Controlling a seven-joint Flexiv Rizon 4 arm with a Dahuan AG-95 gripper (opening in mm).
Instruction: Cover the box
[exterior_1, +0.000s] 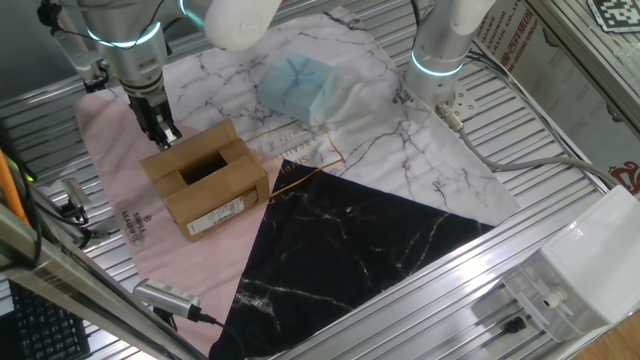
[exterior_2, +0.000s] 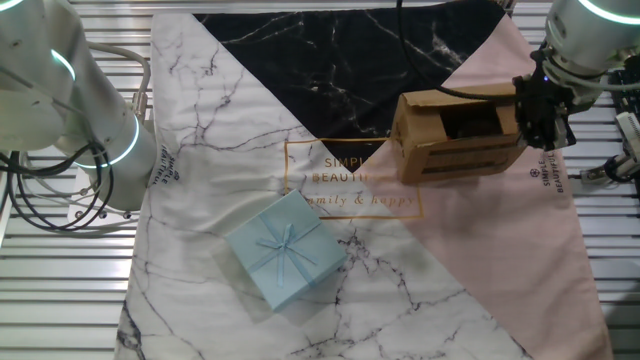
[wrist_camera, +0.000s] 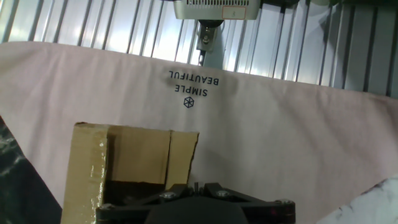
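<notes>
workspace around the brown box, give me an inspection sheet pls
surface: slatted metal table under a marble-print cloth in white, black and pink.
job's things: brown cardboard box on the pink part, top still partly open, dark gap between its flaps, white label on one long side.
clutter: pale blue gift box with a ribbon bow, on the white part, apart from the carton.
grippers: gripper at the carton's short end by a flap; it is shut.
cables: grey cables run across the slats from the second arm's base.
surroundings: mounted cameras stand off the cloth's edge.
</notes>
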